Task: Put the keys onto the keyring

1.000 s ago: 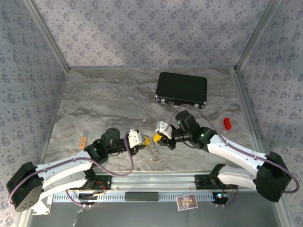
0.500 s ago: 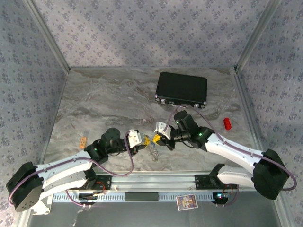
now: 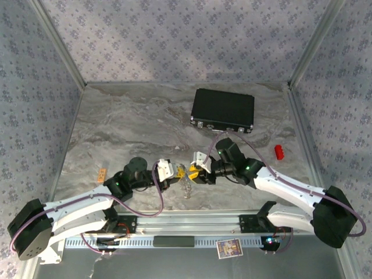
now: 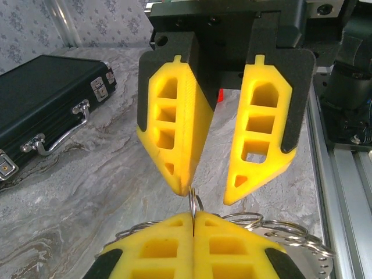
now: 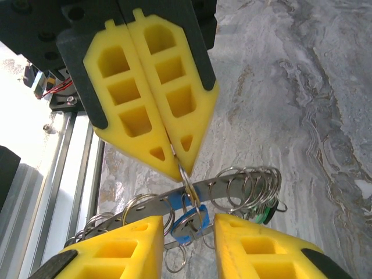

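The keyring (image 5: pixel 224 185) is a grey metal band strung with several small wire rings, and it hangs well above the table (image 3: pixel 128 128) between the two arms. My left gripper (image 4: pixel 193 216) is shut on one small ring of the keyring, which stands up from its tips. My right gripper (image 5: pixel 189 218) is open, one finger on each side of the blue-headed key (image 5: pixel 202 216), which hangs on the keyring. The green-headed key (image 5: pixel 263 213) hangs among the rings at the far end. In the top view, the left gripper (image 3: pixel 181 172) and right gripper (image 3: pixel 195 172) meet tip to tip.
A black case (image 3: pixel 224 109) lies at the back right of the table. A small red object (image 3: pixel 279 151) sits by the right wall and a small orange piece (image 3: pixel 102 173) at the left. The metal rail (image 3: pixel 192 224) runs along the near edge.
My right gripper was shut and now stands open around the blue key. Its wrist has shifted slightly lower and away from the left gripper. The left gripper keeps its hold.
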Robot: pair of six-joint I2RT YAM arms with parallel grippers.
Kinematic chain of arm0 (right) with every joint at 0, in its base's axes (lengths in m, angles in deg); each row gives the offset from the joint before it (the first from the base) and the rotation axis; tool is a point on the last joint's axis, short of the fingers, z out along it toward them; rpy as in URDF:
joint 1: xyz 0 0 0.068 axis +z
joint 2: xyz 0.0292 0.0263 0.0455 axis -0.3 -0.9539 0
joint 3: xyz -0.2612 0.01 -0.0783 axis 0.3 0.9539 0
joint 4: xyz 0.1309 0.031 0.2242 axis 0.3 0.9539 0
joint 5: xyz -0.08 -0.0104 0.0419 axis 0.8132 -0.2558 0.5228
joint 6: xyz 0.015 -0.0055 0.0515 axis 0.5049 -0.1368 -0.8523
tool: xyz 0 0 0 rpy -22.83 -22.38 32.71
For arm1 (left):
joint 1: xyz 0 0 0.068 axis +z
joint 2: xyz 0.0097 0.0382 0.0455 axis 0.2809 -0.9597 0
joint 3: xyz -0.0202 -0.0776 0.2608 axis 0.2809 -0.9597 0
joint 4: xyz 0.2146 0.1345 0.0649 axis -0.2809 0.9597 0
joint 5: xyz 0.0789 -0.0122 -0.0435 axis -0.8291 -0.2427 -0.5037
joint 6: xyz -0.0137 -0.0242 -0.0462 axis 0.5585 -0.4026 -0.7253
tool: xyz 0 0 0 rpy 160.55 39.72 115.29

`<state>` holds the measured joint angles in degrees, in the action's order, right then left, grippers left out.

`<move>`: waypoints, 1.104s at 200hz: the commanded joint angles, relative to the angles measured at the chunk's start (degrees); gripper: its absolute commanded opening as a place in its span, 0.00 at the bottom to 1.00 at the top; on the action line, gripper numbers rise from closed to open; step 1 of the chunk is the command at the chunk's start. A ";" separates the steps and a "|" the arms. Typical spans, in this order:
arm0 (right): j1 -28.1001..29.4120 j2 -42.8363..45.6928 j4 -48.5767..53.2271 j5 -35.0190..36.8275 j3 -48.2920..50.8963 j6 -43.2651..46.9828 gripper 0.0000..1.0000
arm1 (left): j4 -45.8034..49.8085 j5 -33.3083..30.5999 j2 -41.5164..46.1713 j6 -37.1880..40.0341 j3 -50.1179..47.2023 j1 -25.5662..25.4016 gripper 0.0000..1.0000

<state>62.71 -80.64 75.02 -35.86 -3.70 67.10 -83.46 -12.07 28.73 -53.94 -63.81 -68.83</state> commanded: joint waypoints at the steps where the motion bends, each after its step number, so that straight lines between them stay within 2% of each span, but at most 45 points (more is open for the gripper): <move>1: 0.27 0.01 -1.93 -1.71 -0.33 0.48 0.30 | -2.77 2.14 0.37 -0.22 0.37 -0.14 0.00; 42: 0.93 -1.71 -3.23 -2.24 -1.50 0.20 0.23 | -2.80 2.24 0.52 -0.21 0.44 -0.18 0.00; 97: 1.24 -2.08 -2.31 -2.70 -2.82 0.58 0.02 | -1.73 1.88 0.96 0.09 0.85 -0.15 0.00; 103: 1.28 -1.91 -1.34 -2.79 -3.31 0.91 0.00 | -0.87 1.52 1.04 0.34 1.10 -0.18 0.04; 123: 1.27 -1.34 2.54 -2.36 -4.85 2.72 0.00 | 2.56 0.72 1.47 1.46 2.12 -0.14 0.16; 129: 1.35 -1.25 3.78 -1.98 -5.42 3.27 0.00 | 3.66 0.40 1.66 1.84 2.44 -0.19 0.17; 166: 3.48 -3.80 16.26 3.06 -11.04 8.44 0.00 | 13.71 -1.28 1.05 4.79 7.11 -0.22 0.16; 212: 5.44 -5.16 21.33 5.78 -14.91 10.85 0.00 | 13.79 -0.69 0.88 5.65 7.71 -0.31 0.16; 221: 5.70 -5.13 21.33 5.75 -15.31 10.78 0.00 | 13.81 -0.31 0.87 5.74 7.81 -0.31 0.13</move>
<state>67.50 -85.71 92.16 -30.63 -16.21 75.78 -70.78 -12.77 29.58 -49.66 -57.80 -68.91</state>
